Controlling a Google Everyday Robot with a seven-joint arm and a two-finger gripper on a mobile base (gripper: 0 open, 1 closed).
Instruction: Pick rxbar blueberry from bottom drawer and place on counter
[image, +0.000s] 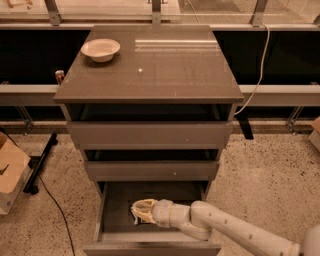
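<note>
The bottom drawer (111, 200) of the grey-brown cabinet is pulled out, and its dark floor shows. My gripper (141, 212) is over it, raised well above the left-middle of the drawer floor, with my white arm (225, 231) reaching in from the lower right. The rxbar blueberry shows at the gripper's fingertips, held by them. The counter (165, 70) is the glossy cabinet top above, well clear of the gripper.
A pale bowl (100, 49) sits on the counter's back left corner. The two upper drawers (150, 135) overhang the bottom drawer's rear. A red-topped can (59, 76) stands on the left ledge. A cardboard box (10, 170) and a black cable (55, 205) lie on the floor at left.
</note>
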